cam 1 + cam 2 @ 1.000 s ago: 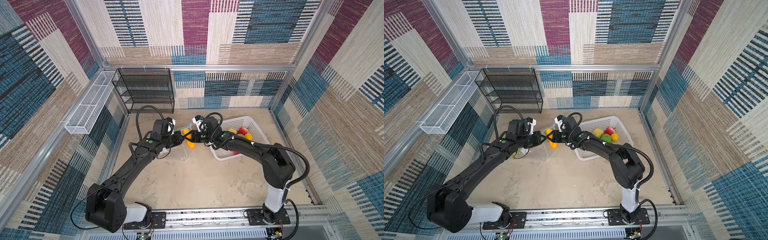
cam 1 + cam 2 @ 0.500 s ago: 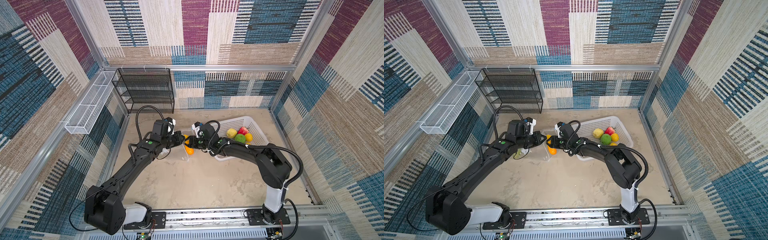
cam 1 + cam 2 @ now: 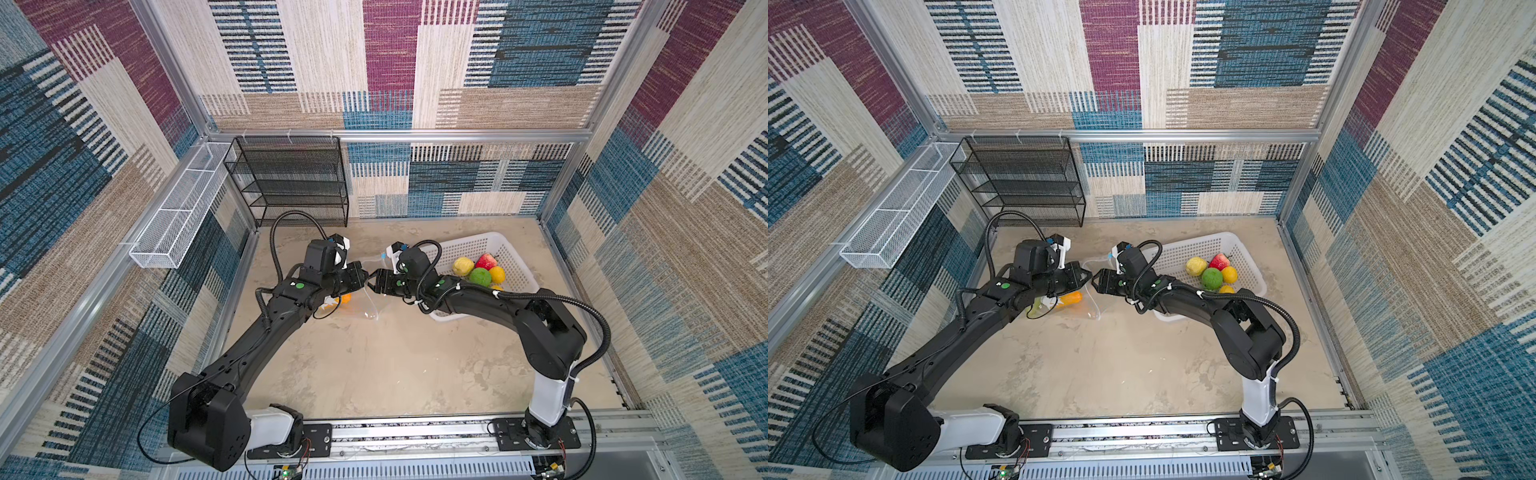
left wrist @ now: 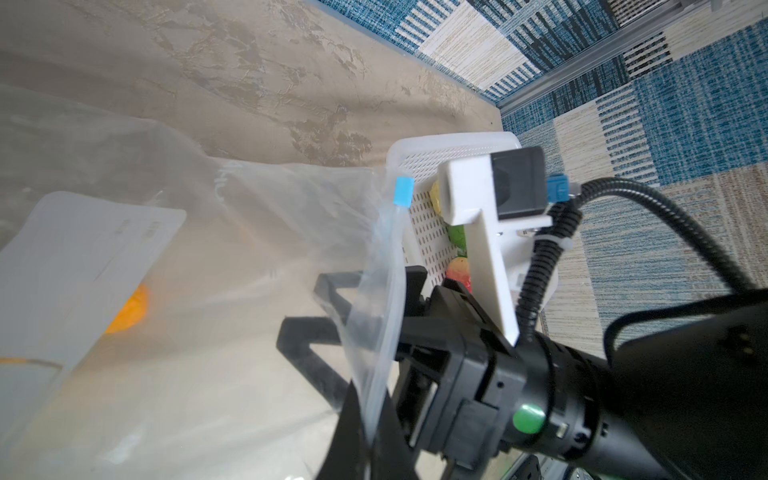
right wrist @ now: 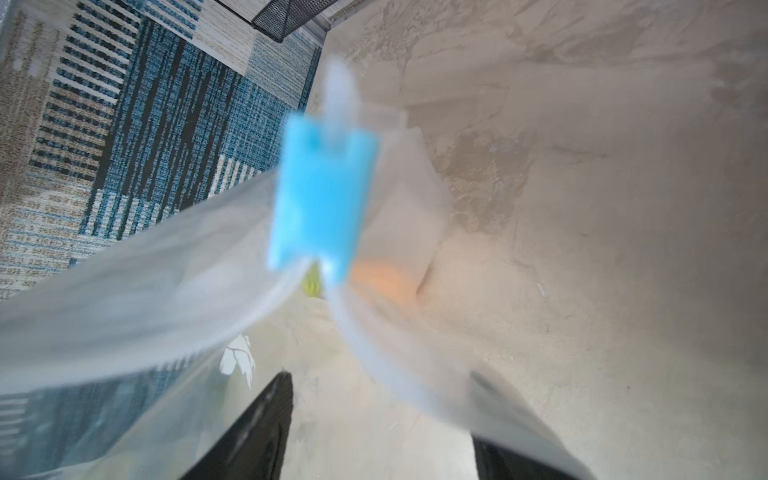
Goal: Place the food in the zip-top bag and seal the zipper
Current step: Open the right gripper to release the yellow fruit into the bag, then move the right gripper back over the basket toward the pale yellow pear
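Note:
The clear zip-top bag [image 3: 371, 308] [image 4: 249, 249] lies between both arms with its mouth held up. My left gripper [image 3: 364, 279] [image 4: 368, 419] is shut on the zipper [image 4: 388, 291] at the mouth edge; the light-blue slider [image 4: 403, 196] [image 5: 320, 203] sits at the far end. My right gripper [image 3: 375, 283] [image 5: 382, 436] stands open at the bag's mouth, nothing between its fingers [image 5: 257, 428]. An orange food piece [image 3: 345, 297] [image 3: 1070, 298] lies inside the bag, with a yellow-green one [image 5: 311, 282] beside it. More food [image 3: 480, 276] [image 3: 1212, 278] rests in the basket.
The white perforated basket [image 3: 469, 248] [image 3: 1196, 245] stands right of the bag, under my right forearm. A black mesh shelf [image 3: 291, 178] stands at the back left and a white wire tray [image 3: 178, 212] hangs on the left wall.
My right gripper has opened and dropped lower at the bag's mouth. The orange piece it held has gone down into the bag, toward the left. The left gripper keeps its hold.

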